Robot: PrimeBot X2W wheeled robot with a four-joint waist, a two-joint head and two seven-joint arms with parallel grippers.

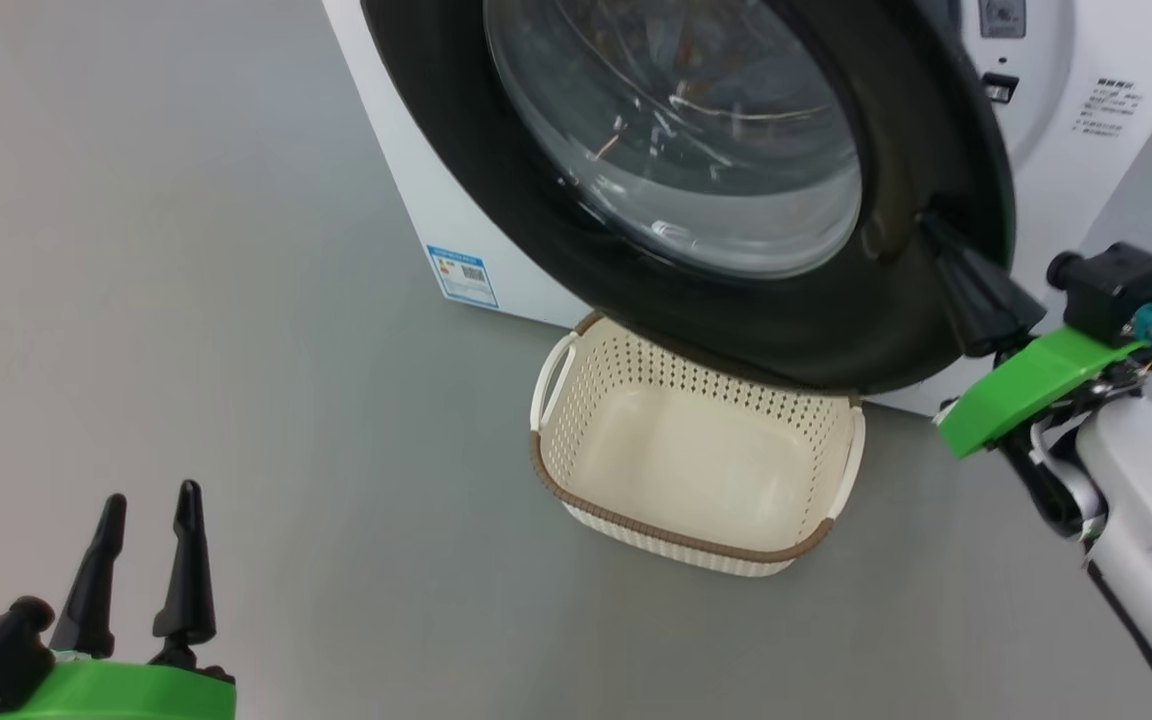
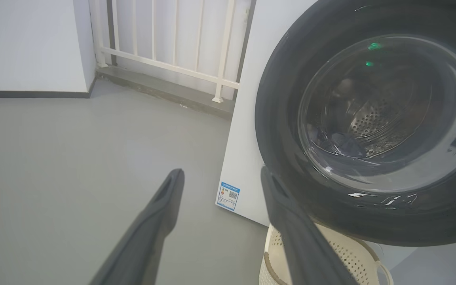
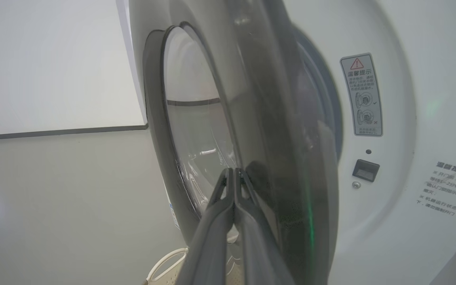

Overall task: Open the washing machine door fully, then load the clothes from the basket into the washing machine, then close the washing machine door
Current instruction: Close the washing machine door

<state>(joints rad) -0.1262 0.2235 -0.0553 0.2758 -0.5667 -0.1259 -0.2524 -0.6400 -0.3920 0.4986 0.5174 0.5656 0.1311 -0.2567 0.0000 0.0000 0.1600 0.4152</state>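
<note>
Grey floor (image 1: 186, 300) spreads before the white washing machine (image 1: 1086, 170), whose black washing machine door (image 1: 736, 320) stands ajar at its right side, the clothes (image 2: 342, 143) showing through its glass inside the drum. The right gripper (image 1: 931, 228) has its jaws pressed together, tips against the door's outer face near the right edge, while the left gripper (image 1: 152, 497) hangs at the near left, jaws wide apart. The basket (image 1: 616, 400) sits on the floor just under the door.

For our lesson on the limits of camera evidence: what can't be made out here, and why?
Left wrist view: the clothes behind the washing machine door; reflections on its glass hide their print.
Head view: far rim of the basket, covered by the door.
Head view: print on the blue label, too small.
Right wrist view: text on the warning sticker, too small.
</note>
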